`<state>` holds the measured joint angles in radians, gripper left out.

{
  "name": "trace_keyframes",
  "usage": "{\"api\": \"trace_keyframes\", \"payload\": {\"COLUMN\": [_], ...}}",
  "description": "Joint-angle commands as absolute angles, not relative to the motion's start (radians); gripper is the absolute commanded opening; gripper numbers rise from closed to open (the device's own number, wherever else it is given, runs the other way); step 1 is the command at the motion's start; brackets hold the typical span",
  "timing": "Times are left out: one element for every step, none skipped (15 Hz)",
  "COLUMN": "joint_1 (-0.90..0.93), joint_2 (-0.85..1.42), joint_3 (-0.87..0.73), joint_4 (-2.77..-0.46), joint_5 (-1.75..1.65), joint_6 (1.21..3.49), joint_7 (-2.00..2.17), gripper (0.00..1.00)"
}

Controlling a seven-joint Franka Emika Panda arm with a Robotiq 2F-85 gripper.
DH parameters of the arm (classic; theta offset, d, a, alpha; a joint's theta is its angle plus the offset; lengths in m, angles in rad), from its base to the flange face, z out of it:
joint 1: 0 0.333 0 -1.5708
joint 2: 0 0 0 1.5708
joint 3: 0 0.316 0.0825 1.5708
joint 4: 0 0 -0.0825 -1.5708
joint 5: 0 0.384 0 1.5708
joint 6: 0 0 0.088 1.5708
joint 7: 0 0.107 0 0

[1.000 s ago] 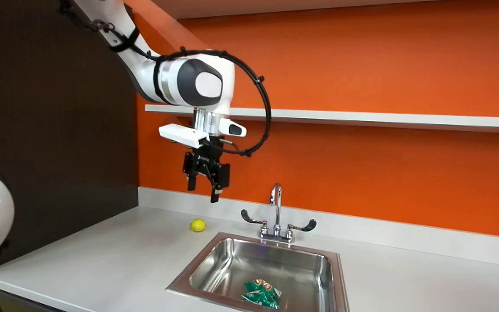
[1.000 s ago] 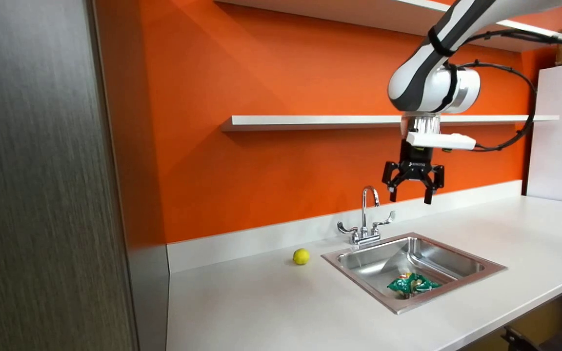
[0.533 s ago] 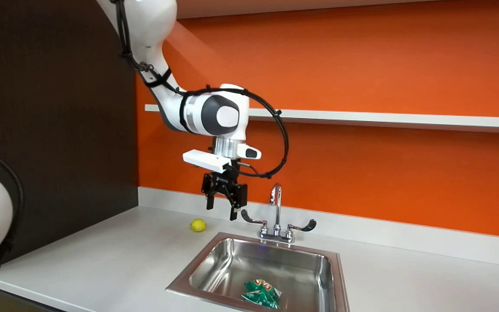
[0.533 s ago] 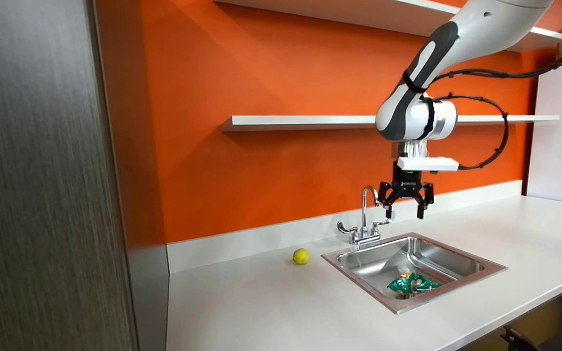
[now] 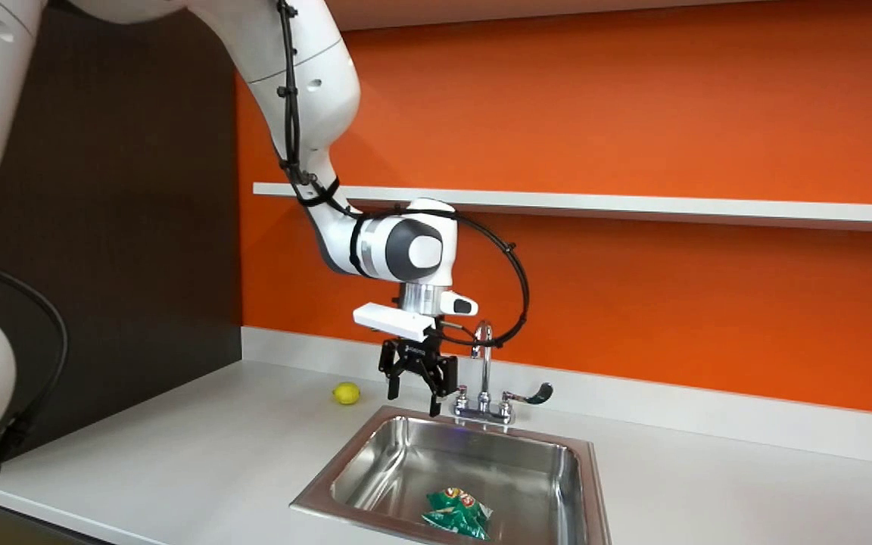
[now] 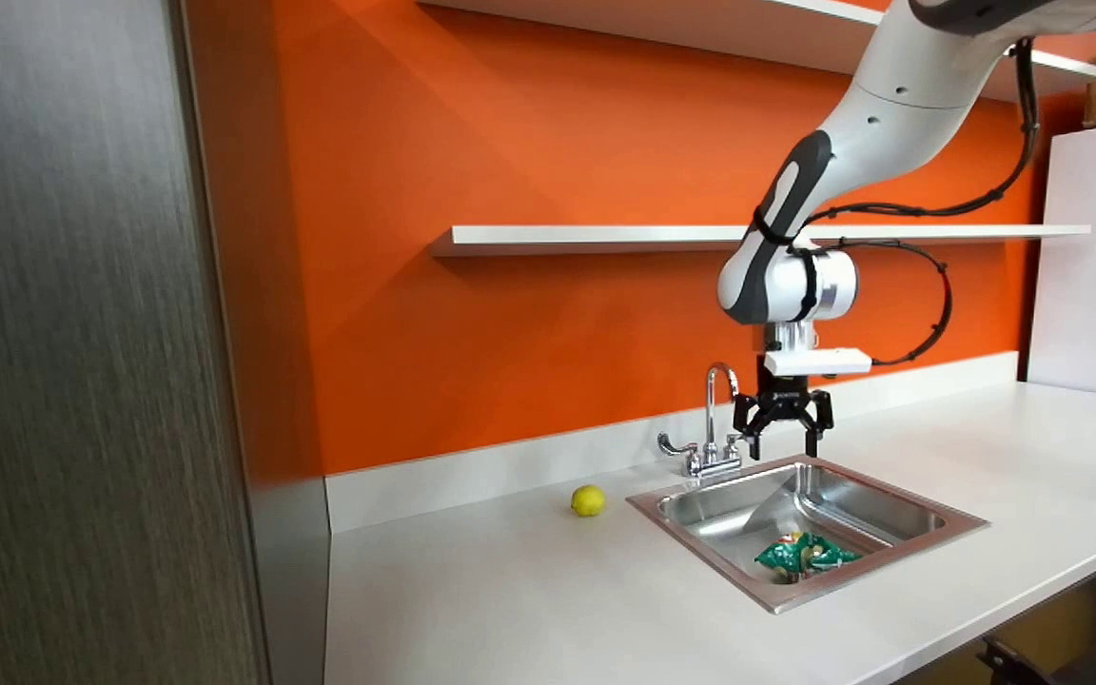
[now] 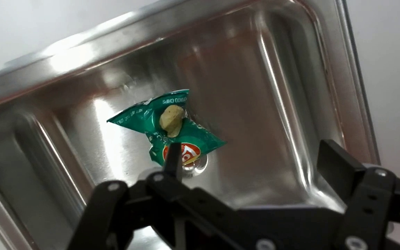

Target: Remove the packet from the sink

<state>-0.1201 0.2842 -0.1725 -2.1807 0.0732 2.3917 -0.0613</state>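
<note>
In both exterior views an orange wall [image 5: 671, 295] rises behind a pale table [image 6: 510, 599]; a white shelf [image 5: 708, 209] runs along the wall. The arm [image 6: 895, 133], white with dark patches, reaches down from above. Set into the table is a steel sink [image 5: 343, 462], with a chrome two-handled faucet [image 6: 711, 419] at its back edge. The end effector [image 6: 783, 453] hangs above the sink, its fingers pointing down and spread well apart; in both exterior views it blocks part of a faucet handle. The packet [image 7: 167, 125], green and crumpled, lies on the sink's floor, well below the fingers; in the wrist view one of them overlaps its lower part. A lemon sits on the table near the sink.
</note>
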Motion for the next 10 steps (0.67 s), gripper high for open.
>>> {"api": "trace_keyframes", "payload": {"joint_1": [-0.159, -0.164, -0.169, -0.176, -0.184, -0.192, -0.202, -0.211, -0.222, -0.231], "joint_2": [0.358, 0.368, 0.373, 0.381, 0.388, 0.394, 0.401, 0.409, 0.418, 0.43], "joint_3": [-0.155, -0.155, -0.158, -0.158, -0.158, -0.16, -0.161, -0.162, -0.163, -0.163], "joint_4": [-2.121, -2.119, -2.125, -2.127, -2.133, -2.138, -2.14, -2.142, -2.139, -2.135], "joint_5": [0.073, 0.071, 0.068, 0.069, 0.07, 0.07, 0.071, 0.071, 0.072, 0.072], "joint_6": [2.401, 2.405, 2.411, 2.416, 2.428, 2.437, 2.446, 2.457, 2.466, 2.474], "joint_7": [-0.099, -0.102, -0.102, -0.105, -0.111, -0.117, -0.125, -0.131, -0.14, -0.145], "gripper": [1.0, 1.0, 1.0, 1.0, 1.0, 1.0, 1.0, 1.0, 1.0, 1.0]}}
